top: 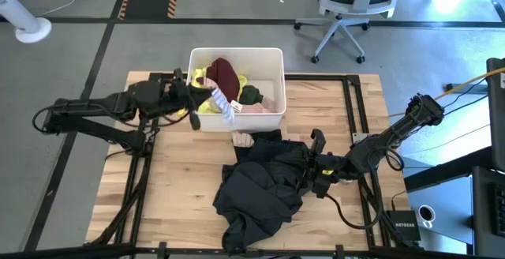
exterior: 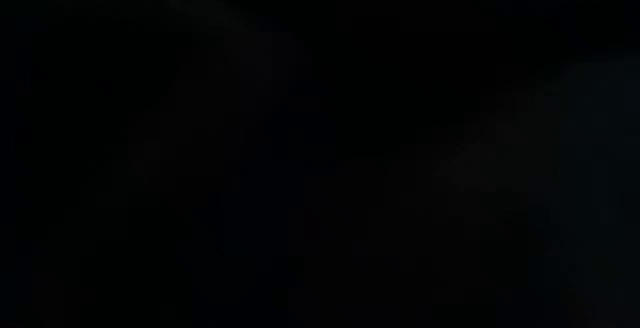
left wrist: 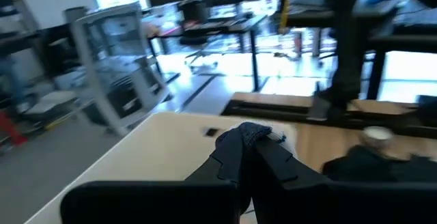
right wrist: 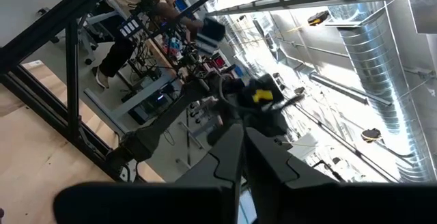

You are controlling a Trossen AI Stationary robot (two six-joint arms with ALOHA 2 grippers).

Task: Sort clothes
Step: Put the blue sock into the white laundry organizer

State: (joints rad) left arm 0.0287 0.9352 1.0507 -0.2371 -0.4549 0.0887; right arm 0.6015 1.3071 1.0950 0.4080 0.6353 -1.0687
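Observation:
A white bin (top: 276, 61) at the table's far middle holds maroon (top: 224, 73), neon yellow (top: 207, 107), dark green (top: 251, 95) and pink (top: 267, 107) garments. My left gripper (top: 207, 99) is over the bin's left wall, shut on a light blue and white striped sock (top: 226, 109). A large black garment (top: 260, 188) lies heaped on the table. A small pale pink piece (top: 242, 139) lies by the bin's near wall. My right gripper (top: 309, 164) is over the heap's right edge, its fingers shut (right wrist: 242, 138) and tipped up. The low view is all dark. My left gripper pinches one end of the sock (left wrist: 246, 134) between its two fingertips, coming level from the table's left. The rest of the sock hangs past the fingers over the clothes in the bin. I cannot tell whether my right gripper touches the black heap.
Black frame rails (top: 351, 101) run along the table's sides. Bare wood (top: 166, 180) lies on the near left. A small grey box (top: 404, 227) sits at the near right corner. An office chair (top: 347, 6) stands beyond the table.

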